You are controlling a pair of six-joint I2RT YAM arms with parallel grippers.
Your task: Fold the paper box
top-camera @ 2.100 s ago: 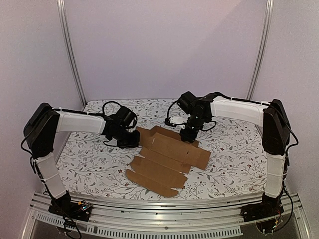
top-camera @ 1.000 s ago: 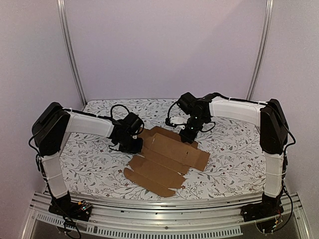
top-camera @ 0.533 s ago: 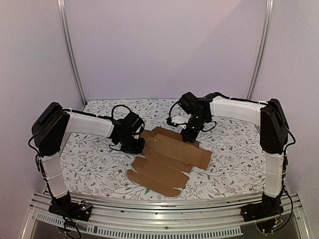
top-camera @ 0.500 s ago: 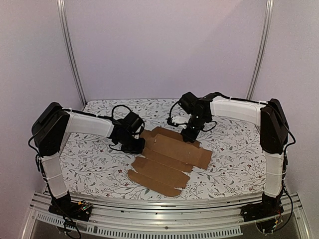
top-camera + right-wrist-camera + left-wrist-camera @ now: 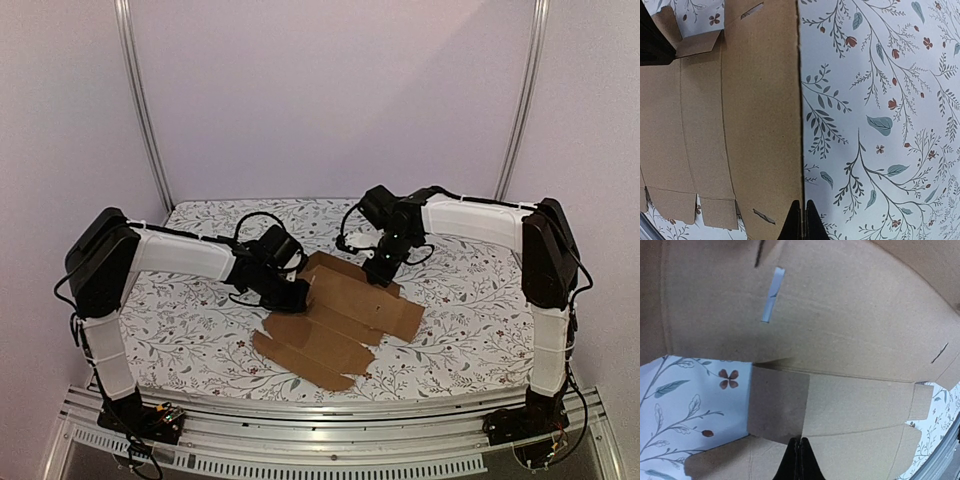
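One box sheet (image 5: 335, 318), unfolded. Two grippers: left gripper (image 5: 297, 294) and right gripper (image 5: 378, 276) both pinched closed, left one empty, right one holding the cardboard's edge, tips at the cardboard.

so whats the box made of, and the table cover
Box: looks like thin brown cardboard, matte and unprinted, with a fibrous surface, pressed crease lines, and die-cut slots and tabs. Cover: probably printed cloth or vinyl, white with a floral pattern. It lies flat with no clear sheen, so can't tell which.

plain brown paper box (image 5: 340, 318); white floral-print table (image 5: 470, 330).
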